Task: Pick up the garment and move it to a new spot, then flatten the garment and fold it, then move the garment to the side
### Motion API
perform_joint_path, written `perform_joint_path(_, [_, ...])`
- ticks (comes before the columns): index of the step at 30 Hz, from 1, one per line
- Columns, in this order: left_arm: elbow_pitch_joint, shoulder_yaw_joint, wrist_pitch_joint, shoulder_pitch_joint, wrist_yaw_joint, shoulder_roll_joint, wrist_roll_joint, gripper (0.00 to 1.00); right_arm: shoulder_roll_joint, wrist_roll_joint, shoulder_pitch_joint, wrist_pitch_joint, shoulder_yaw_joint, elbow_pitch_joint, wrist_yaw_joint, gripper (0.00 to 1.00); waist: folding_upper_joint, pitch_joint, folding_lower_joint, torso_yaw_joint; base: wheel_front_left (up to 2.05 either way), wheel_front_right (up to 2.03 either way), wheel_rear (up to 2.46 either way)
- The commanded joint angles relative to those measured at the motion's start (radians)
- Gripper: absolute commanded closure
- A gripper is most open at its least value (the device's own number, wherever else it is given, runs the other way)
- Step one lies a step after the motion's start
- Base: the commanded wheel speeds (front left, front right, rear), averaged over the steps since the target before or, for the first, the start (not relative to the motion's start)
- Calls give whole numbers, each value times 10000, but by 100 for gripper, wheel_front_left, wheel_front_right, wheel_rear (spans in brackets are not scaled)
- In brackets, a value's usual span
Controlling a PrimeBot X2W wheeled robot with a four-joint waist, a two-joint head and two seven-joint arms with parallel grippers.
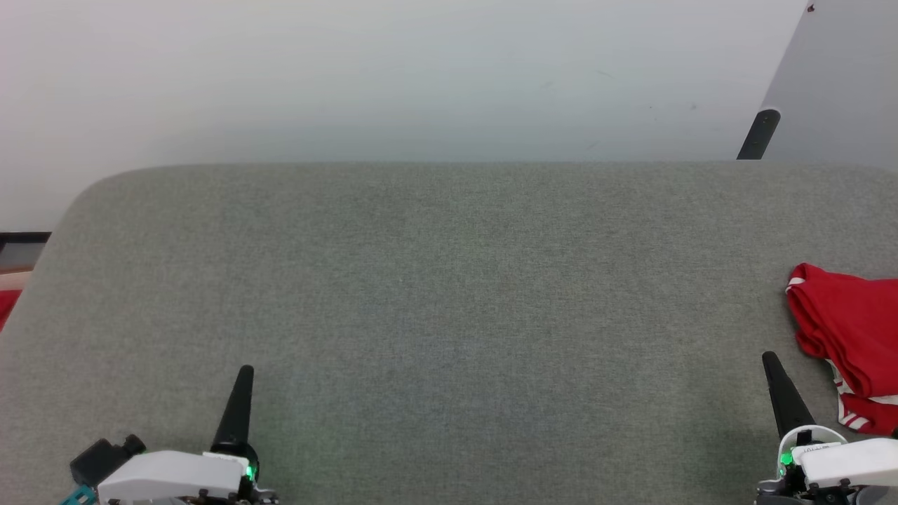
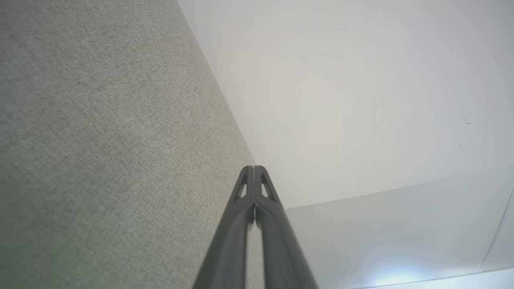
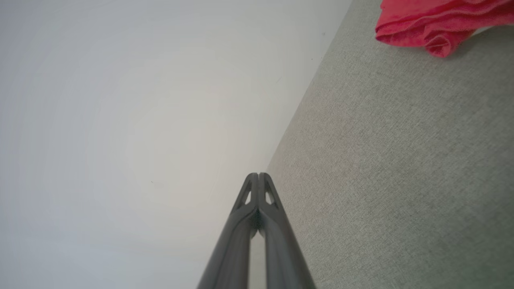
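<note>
Grey fabric surface (image 1: 449, 315): filled most of the head view, with a rounded corner at upper left; its right side was cut off by the frame.
Pale wall (image 1: 393, 77): ran across the top of the head view, behind the surface.
Garment (image 1: 852, 337): red and bunched in soft folds, with red-and-white striped trim at its upper left tip and lower edge. It lay on the surface at the right edge of the head view, mid-height, its right part cut off. The right wrist view caught a pinkish-red fold at its upper right.
Left gripper (image 1: 244, 370): sat at lower left with its fingers pressed together, empty, well apart from the garment.
Right gripper (image 1: 769, 359): sat at lower right with its fingers pressed together, empty, near the garment but apart.
Dark post (image 1: 759, 133): stood at upper right; what it was could not be told.
</note>
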Motion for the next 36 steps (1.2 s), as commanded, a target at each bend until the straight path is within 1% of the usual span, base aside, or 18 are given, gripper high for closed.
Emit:
perform_joint_path(1, [-46, 63, 54, -175, -20, -8, -234, 100, -2, 241, -216, 39, -5, -3, 5, 100, 0, -8, 0, -8, 0, 0, 0])
perform_joint_path(22, [59, 200, 542, -365, -25, -218, -1766, 100, 41, 1817, -437, 203, -5, 373, 4, 100, 0, -95, 0, -104, 0, 0, 0])
perform_joint_path(36, [113, 278, 797, -461, -29, -336, -2567, 100, 69, 2619, -544, 293, -6, 576, 4, 100, 0, -148, -1, -164, 0, 0, 0])
